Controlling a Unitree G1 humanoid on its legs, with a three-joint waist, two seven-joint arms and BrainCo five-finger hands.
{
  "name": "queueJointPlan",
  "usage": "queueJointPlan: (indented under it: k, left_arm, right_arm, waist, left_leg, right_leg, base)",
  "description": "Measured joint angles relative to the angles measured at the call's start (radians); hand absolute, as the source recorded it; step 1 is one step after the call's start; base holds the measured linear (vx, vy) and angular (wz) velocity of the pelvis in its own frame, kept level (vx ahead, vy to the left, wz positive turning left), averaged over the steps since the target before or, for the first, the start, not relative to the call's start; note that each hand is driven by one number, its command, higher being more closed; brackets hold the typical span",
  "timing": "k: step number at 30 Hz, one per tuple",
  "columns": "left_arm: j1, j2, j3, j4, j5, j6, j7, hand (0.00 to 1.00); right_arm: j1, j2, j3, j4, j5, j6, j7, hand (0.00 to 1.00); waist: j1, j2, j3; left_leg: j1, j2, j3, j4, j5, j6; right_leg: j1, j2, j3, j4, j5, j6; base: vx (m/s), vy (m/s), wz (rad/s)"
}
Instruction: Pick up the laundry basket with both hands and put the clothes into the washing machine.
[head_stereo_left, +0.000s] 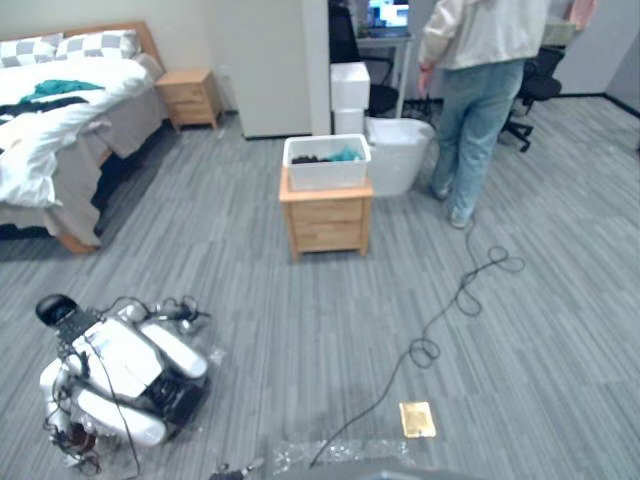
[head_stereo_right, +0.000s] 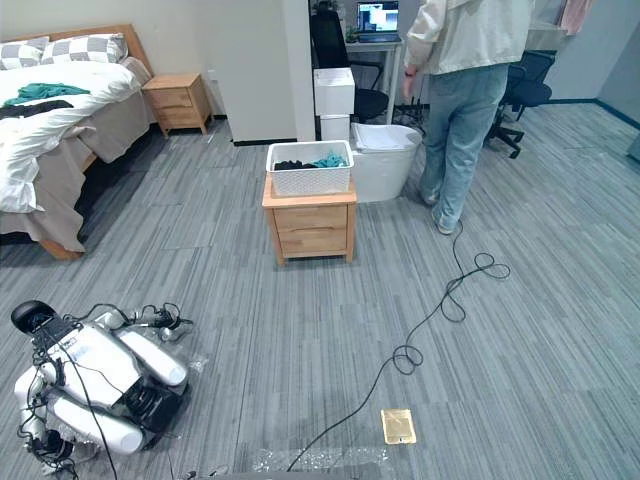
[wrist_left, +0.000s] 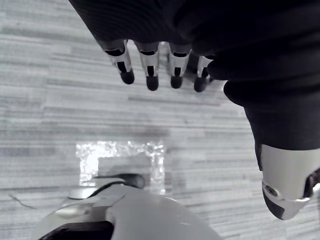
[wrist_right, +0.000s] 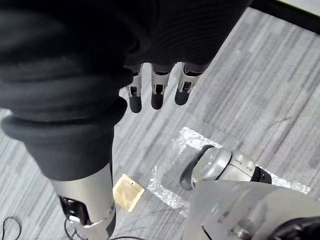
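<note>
**Head views.** You see the laundry basket (head_stereo_left: 326, 175), white, sitting on a small wooden counter (head_stereo_left: 327, 225) just above frame centre. Clothes (head_stereo_left: 336, 155), dark and teal, lie inside the basket. Just behind it to the right, a white tub (head_stereo_left: 405, 155) stands on the floor. A person (head_stereo_left: 482, 80) stands at the upper right, facing away. A bed (head_stereo_left: 50, 130) takes the upper left, with a nightstand (head_stereo_left: 190, 97) beside it. A second robot (head_stereo_left: 125, 380) lies on the grey carpet (head_stereo_left: 300, 330) at lower left. A brass floor plate (head_stereo_left: 417, 419) sits low, right of centre.

**Left wrist view.** Your left hand (wrist_left: 210, 45) hangs over the carpet. Its fingers (wrist_left: 150, 75) are straight and relaxed, its thumb (wrist_left: 287, 185) is apart from them, and it holds nothing. A square of silver tape (wrist_left: 120, 150) marks the floor beneath.

**Right wrist view.** Your right hand (wrist_right: 100, 60) is likewise slack. Its fingers (wrist_right: 157, 95) are extended and its thumb (wrist_right: 87, 200) is clear of them, so it is empty too. The brass floor plate (wrist_right: 128, 192) lies beside the thumb, near the silver tape (wrist_right: 195, 137). The basket stands well apart from both hands.
</note>
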Motion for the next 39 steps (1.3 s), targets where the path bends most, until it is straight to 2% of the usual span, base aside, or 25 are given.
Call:
queueJointPlan:
  k: [4, 17, 35, 39]
  left_arm:
    - [-0.021, -0.002, 0.007, 0.021, -0.001, -0.003, -0.001, 0.0]
    - [-0.054, -0.006, -0.002, 0.031, -0.001, -0.003, -0.005, 0.0]
    - [-0.055, -0.004, -0.003, 0.032, 0.001, -0.003, -0.021, 0.0]
    - [-0.061, 0.007, -0.003, 0.032, 0.0, -0.003, -0.02, 0.0]
  right_arm:
    - [-0.027, 0.005, -0.03, 0.0, 0.0, -0.003, 0.002, 0.0]
    - [-0.058, 0.025, -0.034, 0.0, 0.0, -0.003, 0.005, 0.0]
    - [-0.055, 0.033, -0.033, 0.0, -0.001, -0.004, 0.007, 0.0]
    - [-0.066, 0.031, -0.034, -0.001, 0.0, -0.004, 0.007, 0.0]
  waist:
    - [-0.014, -0.001, 0.001]
    - [-0.013, -0.005, 0.035]
    - [-0.012, -0.015, 0.043]
    - [-0.009, -0.018, 0.047]
  left_leg:
    - [0.025, 0.0, 0.001, -0.027, 0.001, 0.001]
    - [0.063, 0.004, 0.013, -0.054, 0.0, 0.0]
    - [0.065, 0.003, 0.01, -0.062, 0.0, 0.001]
    - [0.048, 0.004, 0.037, -0.065, 0.0, 0.001]
  right_leg:
    - [0.027, 0.001, 0.0, -0.029, 0.003, -0.001]
    - [0.069, 0.004, 0.005, -0.056, 0.002, 0.0]
    - [0.068, 0.003, 0.0, -0.057, -0.002, 0.007]
    - [0.03, 0.005, 0.028, -0.043, -0.002, 0.007]
  base:
    - [0.09, -0.005, 0.0]
    - [0.03, -0.013, -0.01]
    - [-0.01, -0.009, 0.0]
    - [-0.03, -0.013, -0.17]
